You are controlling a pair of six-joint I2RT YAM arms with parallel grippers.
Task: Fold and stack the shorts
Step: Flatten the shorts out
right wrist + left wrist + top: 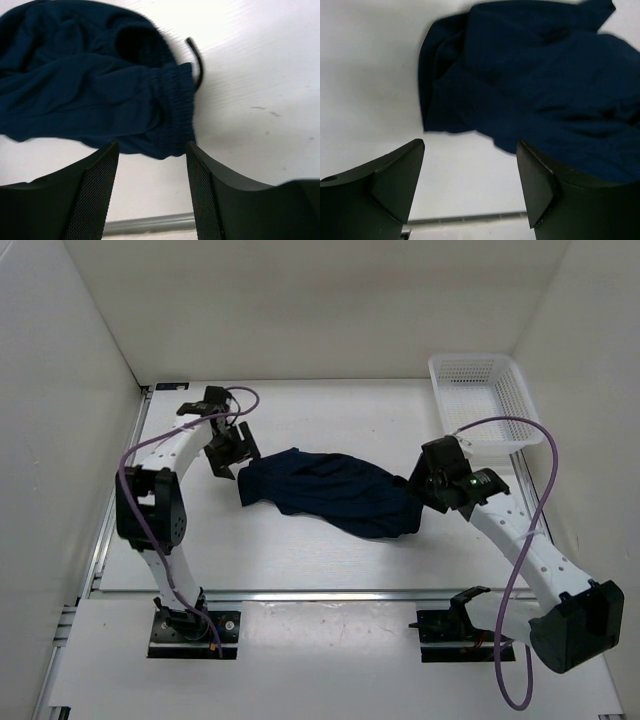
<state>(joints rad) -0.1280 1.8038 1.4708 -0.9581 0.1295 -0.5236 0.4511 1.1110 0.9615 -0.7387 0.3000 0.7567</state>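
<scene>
Shorts (330, 492) lie crumpled in the middle of the worktop (300, 550), not yet folded. They stretch between your two arms, well apart from the basket (470, 359) at the far right. You look to be at the first step: the shorts need flattening before any fold is made.

Your left tool (470, 150) is spread wide and holds nothing. It hangs just beside the bunched left end of the shorts, over bare worktop. Your right tool (151, 147) is only part open and empty, poised just beside the elastic waistband (175, 107), with the drawstring (196, 57) trailing past it.

Next, I judge, each tool must drop onto its own end, pinch an edge and draw outward to spread the shorts flat. On the right, take care to catch the waistband cleanly and not a loose fold behind it.
</scene>
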